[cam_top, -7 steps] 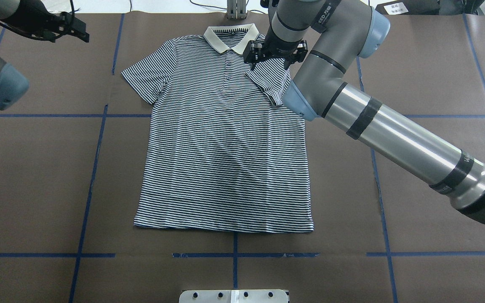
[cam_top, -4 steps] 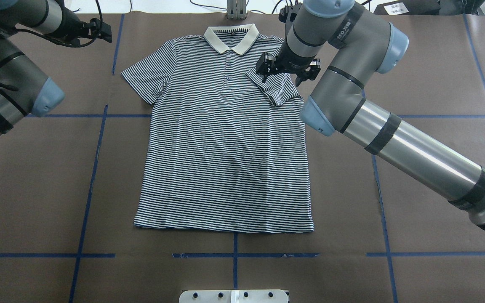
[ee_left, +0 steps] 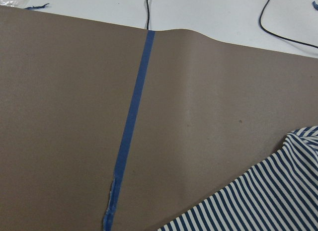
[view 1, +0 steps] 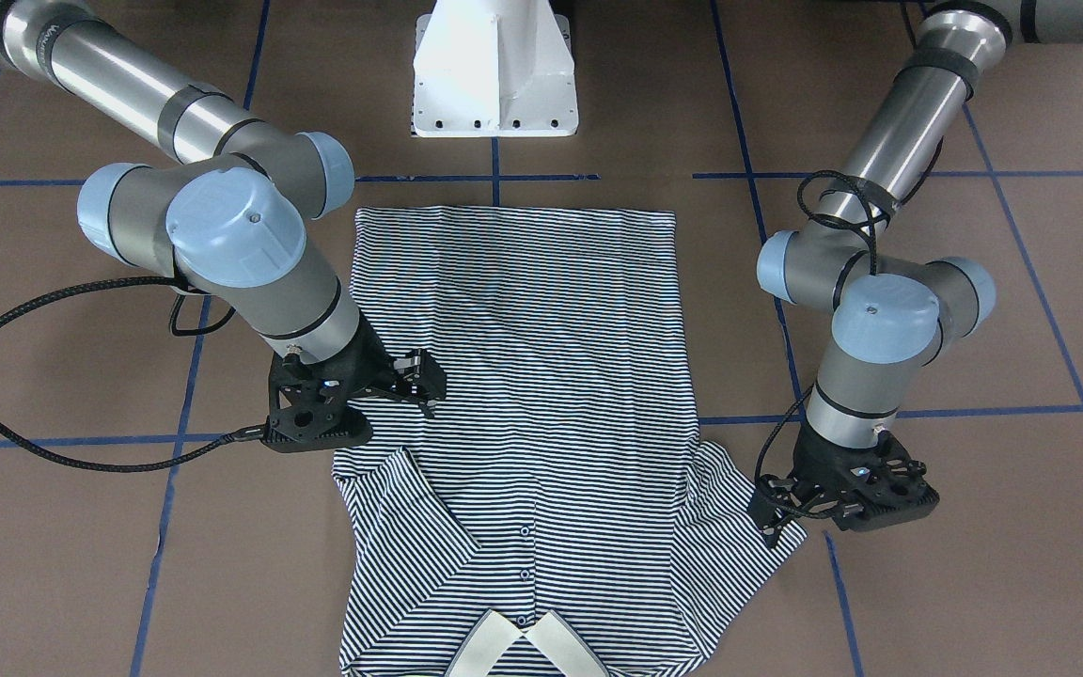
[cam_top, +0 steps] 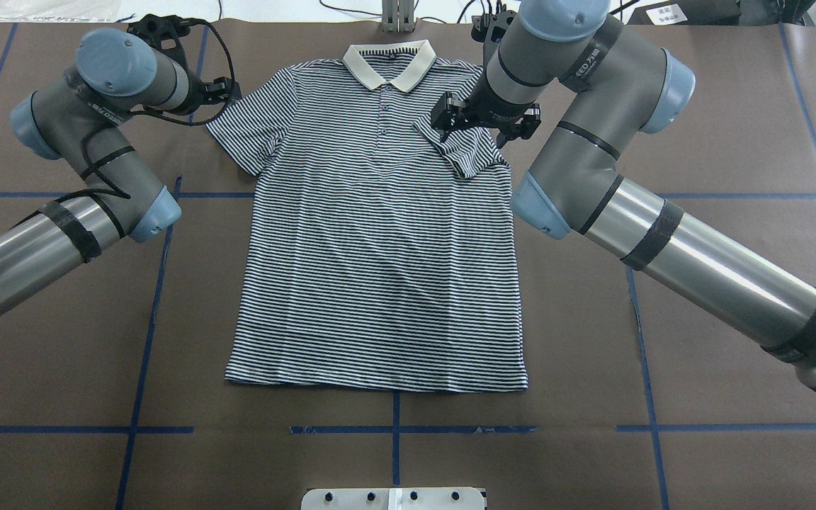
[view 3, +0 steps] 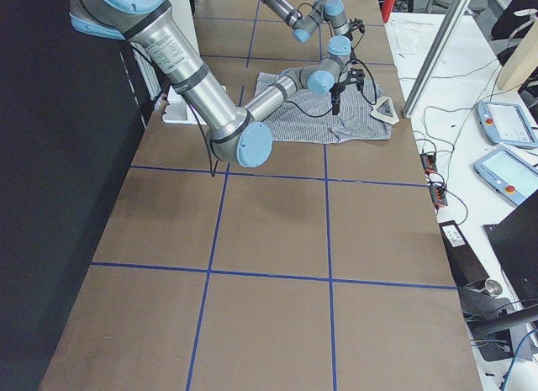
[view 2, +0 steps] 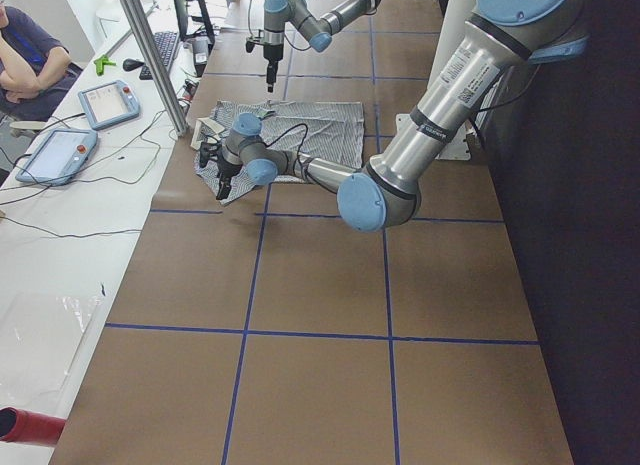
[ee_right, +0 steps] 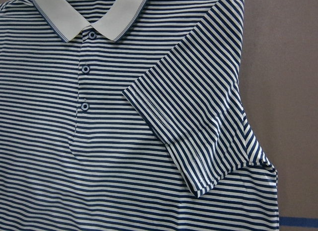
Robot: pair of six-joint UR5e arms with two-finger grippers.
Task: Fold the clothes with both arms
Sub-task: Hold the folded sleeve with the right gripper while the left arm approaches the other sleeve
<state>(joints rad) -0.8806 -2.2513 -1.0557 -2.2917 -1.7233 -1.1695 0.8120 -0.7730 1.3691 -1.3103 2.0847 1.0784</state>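
Covering the whole scene is a brown paper-topped table marked into squares by strips of blue tape. At its middle the short-sleeved polo shirt with thin navy-and-white stripes lies flat and face up, hem toward the robot and neck at the far edge.

Over it from the robot's right reaches the grey metallic right arm with light-blue joint caps. The matching left arm bends in from the other side.

The black two-finger right gripper hangs above the shirt near the right shoulder. Its jaws look parted and nothing is held between them. The black two-finger left gripper sits low at the outer edge of the left sleeve, which is spread flat on the table. Its jaws are parted and not gripping the cloth.

The right sleeve is folded inward and lies across the chest, its cuff pointing toward the placket. The cream collar lies open. Below it runs a row of small blue buttons.
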